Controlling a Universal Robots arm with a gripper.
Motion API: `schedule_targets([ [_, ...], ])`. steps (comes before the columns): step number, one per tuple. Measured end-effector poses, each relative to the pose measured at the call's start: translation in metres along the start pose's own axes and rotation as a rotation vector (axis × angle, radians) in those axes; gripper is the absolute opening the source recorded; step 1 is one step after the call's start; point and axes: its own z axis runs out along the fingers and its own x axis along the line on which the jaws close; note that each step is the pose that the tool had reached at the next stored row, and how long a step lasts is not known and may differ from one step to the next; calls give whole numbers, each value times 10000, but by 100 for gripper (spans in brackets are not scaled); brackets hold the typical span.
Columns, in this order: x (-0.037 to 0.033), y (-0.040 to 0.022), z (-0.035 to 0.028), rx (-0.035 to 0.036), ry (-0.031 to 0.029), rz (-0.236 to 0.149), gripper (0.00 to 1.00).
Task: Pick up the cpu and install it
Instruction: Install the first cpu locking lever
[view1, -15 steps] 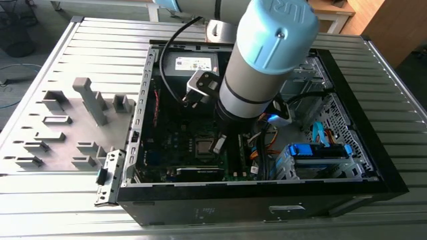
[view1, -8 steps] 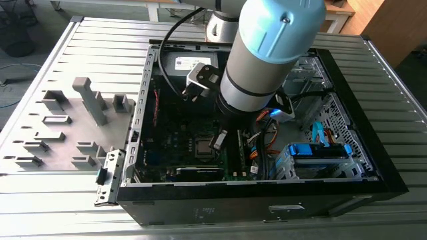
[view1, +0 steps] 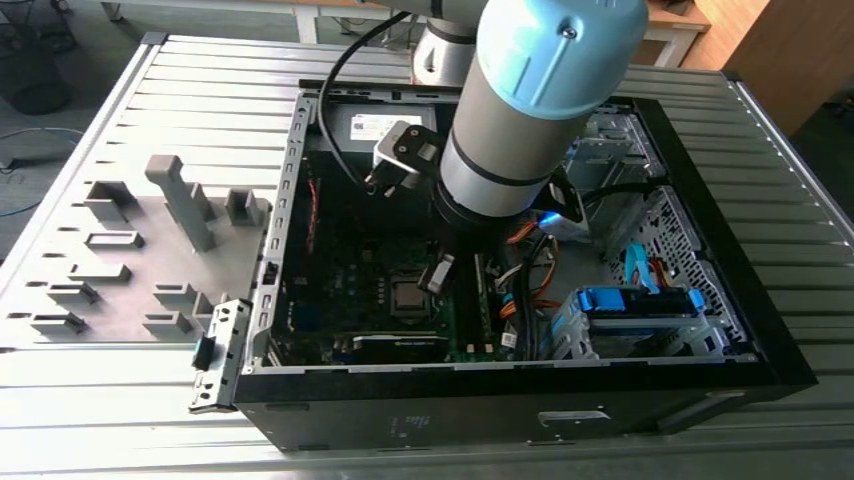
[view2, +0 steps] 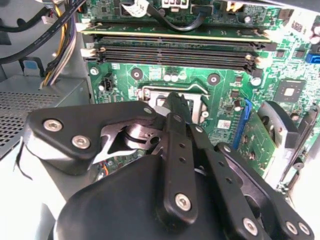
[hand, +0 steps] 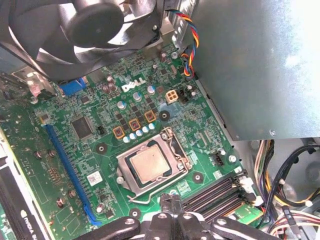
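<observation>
The cpu (hand: 150, 165), a small square chip with a tan metallic face, lies flat in the motherboard socket (hand: 172, 145), framed by its metal bracket. In the exterior view the cpu (view1: 404, 293) shows as a pale square in the middle of the open computer case (view1: 747, 330). My gripper (hand: 172, 204) hangs just above the board beside the socket, on the side of the memory slots (hand: 212, 192). Its fingers are shut together with nothing between them. In the second wrist view the gripper (view2: 176, 102) hides most of the socket. From outside, the gripper (view1: 438, 275) is seen reaching down into the case.
A grey power-supply box (hand: 250, 65) and a black fan (hand: 95, 25) stand close around the socket. Cable bundles (hand: 287, 200) run beside the memory slots. A blue drive bay (view1: 638, 302) sits at the exterior view's right. A grey fixture plate (view1: 134, 250) lies outside the case, at its left.
</observation>
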Motion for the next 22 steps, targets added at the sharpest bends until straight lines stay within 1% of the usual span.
schedule_targets([
  [5, 0, 3, 0, 0, 1, 2, 11],
  [6, 5, 13, 1, 0, 1, 4, 11],
  [8, 26, 51, 6, 0, 1, 1, 11],
  [14, 113, 217, 25, 8, -3, 0, 11],
  [15, 118, 228, 26, 12, -5, 0, 11],
  [17, 117, 230, 5, 15, -8, -1, 11],
  [19, 114, 235, -30, 18, -17, -3, 11],
  [22, 113, 236, -39, 23, -23, -3, 11],
])
